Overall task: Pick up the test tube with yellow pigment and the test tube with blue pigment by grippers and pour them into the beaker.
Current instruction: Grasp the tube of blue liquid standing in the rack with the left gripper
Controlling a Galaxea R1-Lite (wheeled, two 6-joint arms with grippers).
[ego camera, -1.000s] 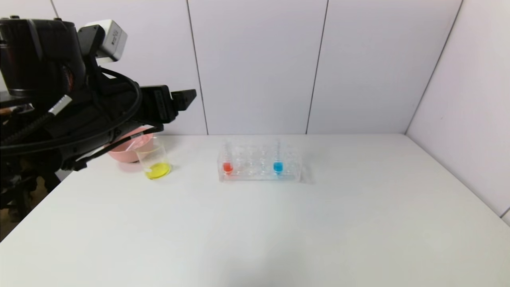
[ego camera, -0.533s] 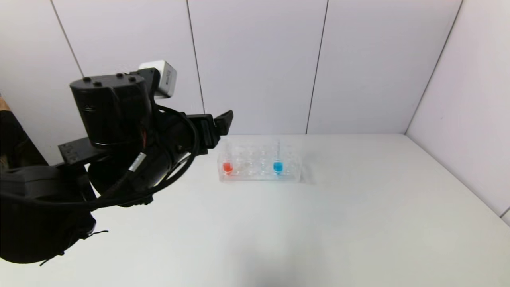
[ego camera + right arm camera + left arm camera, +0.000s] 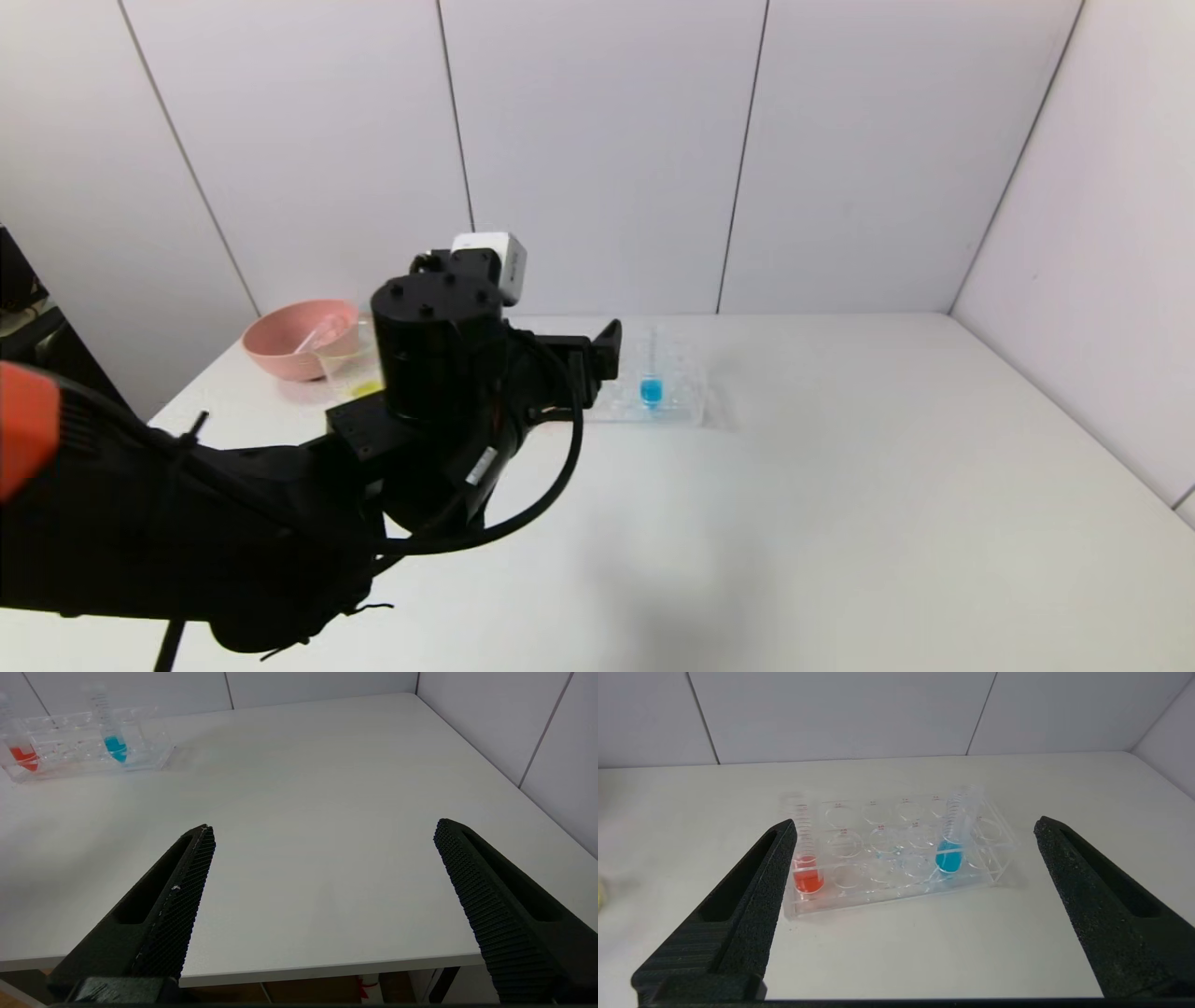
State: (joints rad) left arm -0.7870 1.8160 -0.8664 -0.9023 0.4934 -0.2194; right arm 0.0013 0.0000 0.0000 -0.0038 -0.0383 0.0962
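My left fingers [image 3: 915,826] spread wide facing the rack [image 3: 896,854] near the counter's back edge; should centre on blue tube [image 3: 955,835] w/o nudging red tube [image 3: 805,849].

I get bright, even, diffuse light over the white bench [image 3: 840,485], with no hard glare; only soft grey shadows lie on it, one pale patch on the near side of the clear tube rack [image 3: 896,854] and a thin one along the rack's right end. The rack reads sharp in my left wrist view, though its clear walls wash into the bench in the head view. The left arm [image 3: 280,504] fills the near corner as a mostly black mass with bolts and cables showing.
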